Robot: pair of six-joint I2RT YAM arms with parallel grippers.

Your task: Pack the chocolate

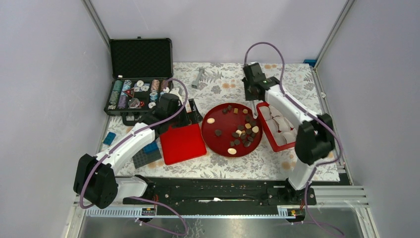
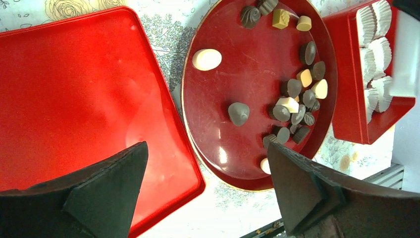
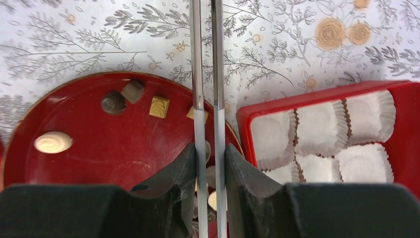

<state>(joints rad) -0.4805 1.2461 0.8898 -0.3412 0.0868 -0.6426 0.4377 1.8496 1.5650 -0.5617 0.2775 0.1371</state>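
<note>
Choc look: chocolate (image 2: 292, 106) is seen as tiny pcs, mostly dark brown, some tan/cream; domes, ovals and squares, a few ribbed.
Choc place: all pcs are held on plate (image 1: 212, 140). Most are bunched at its 3–5 o'clock, a few at 12, one cream oval at 9–10, one at 6, and a lone dark pc near centre.
Writing: marks on chips (image 1: 136, 91) are too small to be read.
L claw (image 2: 206, 148): spread wide, nothing gripped; poised over lid (image 2: 74, 99) edge and plate rim.
Choc vs L claw: bunch is found at approx 3–4 o'clock of it (top view), apart.
R claw (image 3: 210, 152): clamped on tweezers (image 3: 196, 74), at plate's 1–2 o'clock rim.
Choc vs R claw: bunch lies at approx 6–7 o'clock, near; some pcs are seen between its fingers. Box (image 3: 405, 139) w/ white cups (image 3: 317, 121) is at 4–5 o'clock.
</note>
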